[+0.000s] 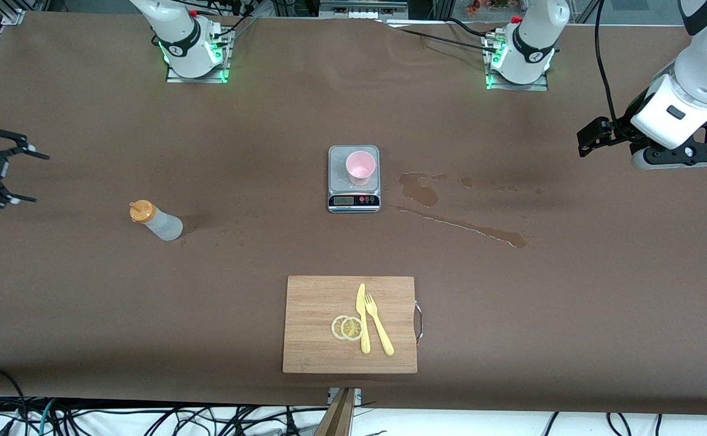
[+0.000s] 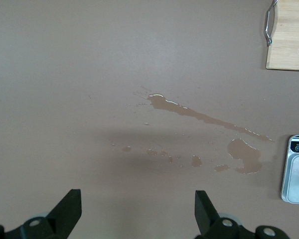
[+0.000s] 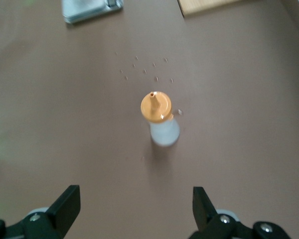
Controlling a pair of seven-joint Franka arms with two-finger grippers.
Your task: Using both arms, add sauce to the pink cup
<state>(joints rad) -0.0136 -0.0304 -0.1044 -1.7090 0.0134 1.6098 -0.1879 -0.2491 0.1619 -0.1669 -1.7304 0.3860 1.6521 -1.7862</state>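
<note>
- The sauce bottle (image 1: pixel 155 221) is seen standing upright on the brown table (image 1: pixel 86 315), toward the right arm's end, with its orange cap (image 3: pixel 156 106) uppermost; no gripper is touching it.
- The pink cup (image 1: pixel 360 167) is set upright on a steel kitchen scale (image 1: pixel 354 198) at mid-table, presumably so that the added sauce can be weighed.
- The right gripper (image 1: pixel 8 172) is held spread and empty above the table's edge, near the bottle; this placement is judged not yet to suit a grasp of the bottle.
- The left gripper (image 1: pixel 592 136) is likewise spread and empty, over its own end of the table, well apart from the cup.
- Wet brown stains (image 1: pixel 426 191) lie beside the scale.
- A cutting board (image 1: pixel 323 339) with lemon slices (image 1: pixel 347 327), a knife (image 1: pixel 363 321) and a fork (image 1: pixel 378 327) lies nearer the camera, untouched.
</note>
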